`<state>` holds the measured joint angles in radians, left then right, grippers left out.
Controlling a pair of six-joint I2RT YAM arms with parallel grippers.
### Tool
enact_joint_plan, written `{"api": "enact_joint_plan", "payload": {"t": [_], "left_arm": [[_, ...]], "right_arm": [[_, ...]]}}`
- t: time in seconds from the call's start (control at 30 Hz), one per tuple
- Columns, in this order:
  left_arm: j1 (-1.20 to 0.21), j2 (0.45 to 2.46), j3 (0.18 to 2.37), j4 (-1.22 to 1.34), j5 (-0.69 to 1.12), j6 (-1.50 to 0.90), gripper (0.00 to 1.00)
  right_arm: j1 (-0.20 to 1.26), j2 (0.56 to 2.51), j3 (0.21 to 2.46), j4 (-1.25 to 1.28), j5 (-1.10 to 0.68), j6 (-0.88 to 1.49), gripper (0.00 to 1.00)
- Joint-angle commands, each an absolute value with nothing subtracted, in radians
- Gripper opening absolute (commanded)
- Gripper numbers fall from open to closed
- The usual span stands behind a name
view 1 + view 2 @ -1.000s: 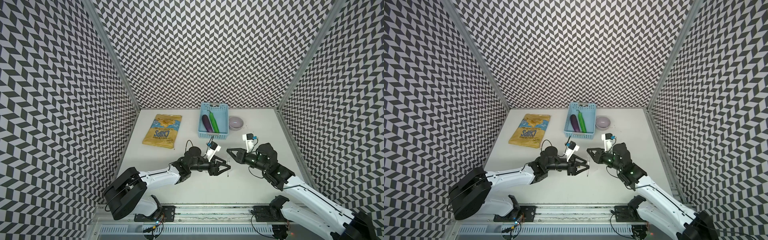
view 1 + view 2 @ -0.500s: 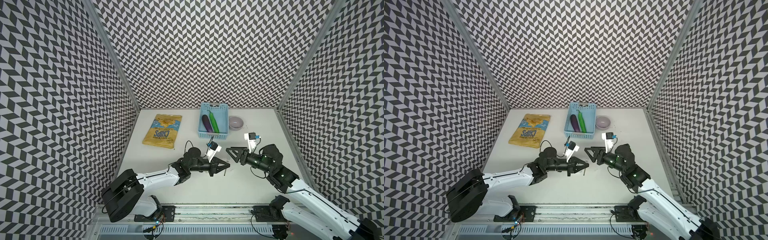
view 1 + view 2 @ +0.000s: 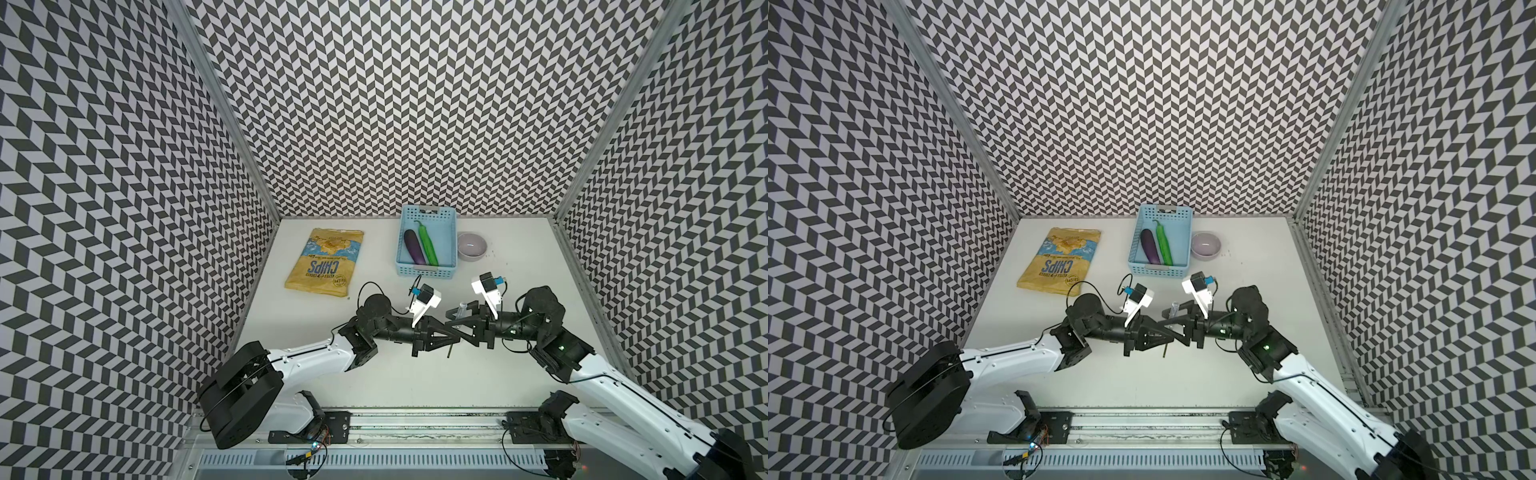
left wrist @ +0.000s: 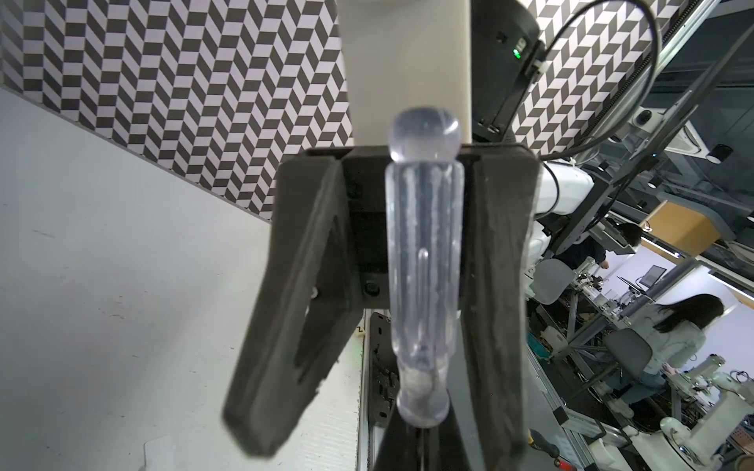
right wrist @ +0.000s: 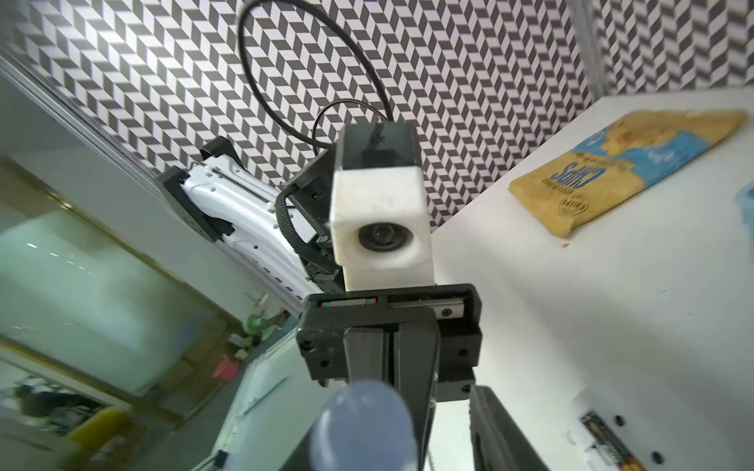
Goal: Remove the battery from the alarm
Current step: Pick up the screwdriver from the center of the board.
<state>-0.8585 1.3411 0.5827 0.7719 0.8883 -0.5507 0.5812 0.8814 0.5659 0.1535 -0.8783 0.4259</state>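
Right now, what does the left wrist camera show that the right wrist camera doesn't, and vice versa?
Only left wrist: the whole clear handle of the screwdriver, standing between the spread fingers of the right gripper, gaps on both sides. Only right wrist: the chips bag, the left gripper head-on and shut, and a black, gold-ended cylinder, likely the battery, at the frame's edge. Both: the handle's rounded end and the white table.

Finishes observed.
Clear, glossy plastic is noted on the screwdriver [image 4: 424, 265] handle; matt, rough black on the right gripper [image 4: 379, 442] fingers [image 4: 497, 285].
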Motion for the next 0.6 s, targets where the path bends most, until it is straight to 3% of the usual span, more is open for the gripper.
{"api": "enact_joint_plan", "payload": {"t": [0.0,0.17,0.27,0.47,0.57], "left_arm": [[-0.856,1.357,0.628,0.759,0.945,-0.516,0.00],[-0.849,1.351,0.620,0.732,0.928,-0.497,0.00],[-0.831,1.334,0.594,0.746,0.911,-0.506,0.04],[-0.746,1.226,0.474,0.781,0.829,-0.565,0.67],[-0.685,1.119,0.375,0.710,0.679,-0.601,0.82]], "right_arm": [[0.596,0.912,0.606,0.184,-0.973,0.379,0.33],[0.598,0.885,0.638,0.132,-0.917,0.341,0.01],[0.598,0.835,0.625,0.134,-0.841,0.359,0.00],[0.600,0.773,0.633,0.069,-0.602,0.330,0.00],[0.616,0.740,0.601,0.089,-0.296,0.407,0.00]]}}
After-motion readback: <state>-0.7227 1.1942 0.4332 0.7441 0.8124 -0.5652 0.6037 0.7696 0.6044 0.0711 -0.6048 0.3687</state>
